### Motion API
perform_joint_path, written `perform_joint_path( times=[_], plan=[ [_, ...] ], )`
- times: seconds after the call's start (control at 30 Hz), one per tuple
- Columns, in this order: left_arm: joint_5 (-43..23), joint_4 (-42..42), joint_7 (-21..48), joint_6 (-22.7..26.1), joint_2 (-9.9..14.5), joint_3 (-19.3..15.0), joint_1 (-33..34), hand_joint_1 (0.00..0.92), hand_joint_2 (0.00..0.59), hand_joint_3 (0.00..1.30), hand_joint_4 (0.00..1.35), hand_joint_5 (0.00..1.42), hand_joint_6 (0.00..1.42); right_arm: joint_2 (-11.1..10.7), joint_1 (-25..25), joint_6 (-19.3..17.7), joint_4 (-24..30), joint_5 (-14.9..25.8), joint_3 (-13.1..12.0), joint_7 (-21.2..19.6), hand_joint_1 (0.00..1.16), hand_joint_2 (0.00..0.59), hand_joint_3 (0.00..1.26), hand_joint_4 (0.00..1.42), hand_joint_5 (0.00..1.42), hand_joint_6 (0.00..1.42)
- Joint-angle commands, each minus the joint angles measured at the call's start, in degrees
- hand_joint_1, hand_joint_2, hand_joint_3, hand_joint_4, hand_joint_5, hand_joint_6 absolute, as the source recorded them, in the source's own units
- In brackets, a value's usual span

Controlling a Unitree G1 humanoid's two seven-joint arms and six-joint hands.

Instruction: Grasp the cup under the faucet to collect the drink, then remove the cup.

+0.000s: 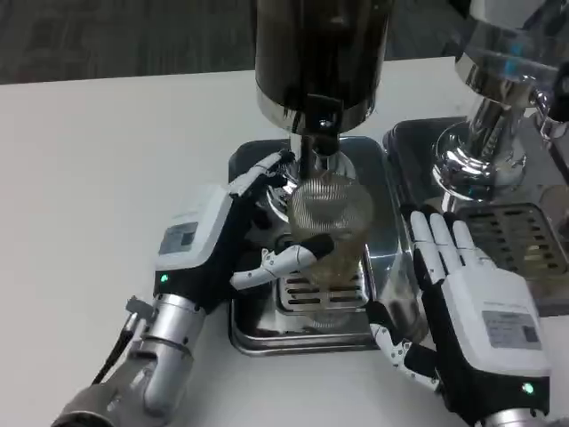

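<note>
A clear ribbed cup (330,220) stands on the metal drip tray (253,331) directly beneath the faucet (317,147) of the dark drink dispenser (320,53). My left hand (233,233) is letting go of the cup at its left, with fingers around its far rim and its near side. The cup looks to hold some pale liquid at the bottom. My right hand (462,294) lies to the right of the tray, fingers straight and spread, holding nothing and apart from the cup.
A second chrome dispenser (498,98) with its own grated tray (524,240) stands at the right, just behind my right hand. White table surface stretches to the left and front.
</note>
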State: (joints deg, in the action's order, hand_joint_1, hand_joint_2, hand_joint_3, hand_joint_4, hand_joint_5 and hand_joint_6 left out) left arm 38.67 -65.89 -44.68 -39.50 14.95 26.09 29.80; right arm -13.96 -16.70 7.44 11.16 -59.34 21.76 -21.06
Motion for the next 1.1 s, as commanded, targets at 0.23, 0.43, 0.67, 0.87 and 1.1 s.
perform_joint_path(
  times=[0.23,0.43,0.67,0.87,1.1],
  plan=[
    [-2.88,7.87,1.72,-5.04,5.69,-3.65,-5.17,0.000,0.014,0.08,0.10,0.30,0.27,-1.07,1.44,-0.80,-1.60,1.25,-1.31,0.26,0.57,0.383,0.00,0.00,0.00,0.13],
    [-6.18,14.91,7.25,-7.73,8.97,-7.01,-9.24,0.000,0.035,0.00,0.00,0.00,0.00,-1.66,2.13,-1.63,-2.49,3.23,-1.78,0.68,0.53,0.352,0.00,0.00,0.00,0.13],
    [-12.02,22.84,14.70,-11.67,10.84,-12.01,-13.19,0.000,0.041,0.00,0.00,0.00,0.00,-2.06,2.76,-2.42,-3.64,5.16,-1.73,0.54,0.49,0.324,0.00,0.00,0.00,0.11],
    [-15.07,32.10,21.61,-13.64,12.58,-15.38,-16.03,0.000,0.045,0.00,0.00,0.00,0.00,-1.99,2.38,-2.76,-3.59,5.37,-1.69,0.01,0.48,0.320,0.00,0.00,0.00,0.11],
    [-21.99,39.11,29.05,-15.83,12.10,-19.09,-19.32,0.000,0.054,0.00,0.00,0.00,0.00,-1.91,2.20,-2.95,-3.60,5.51,-1.71,0.04,0.47,0.319,0.00,0.00,0.00,0.11]
  ],
)
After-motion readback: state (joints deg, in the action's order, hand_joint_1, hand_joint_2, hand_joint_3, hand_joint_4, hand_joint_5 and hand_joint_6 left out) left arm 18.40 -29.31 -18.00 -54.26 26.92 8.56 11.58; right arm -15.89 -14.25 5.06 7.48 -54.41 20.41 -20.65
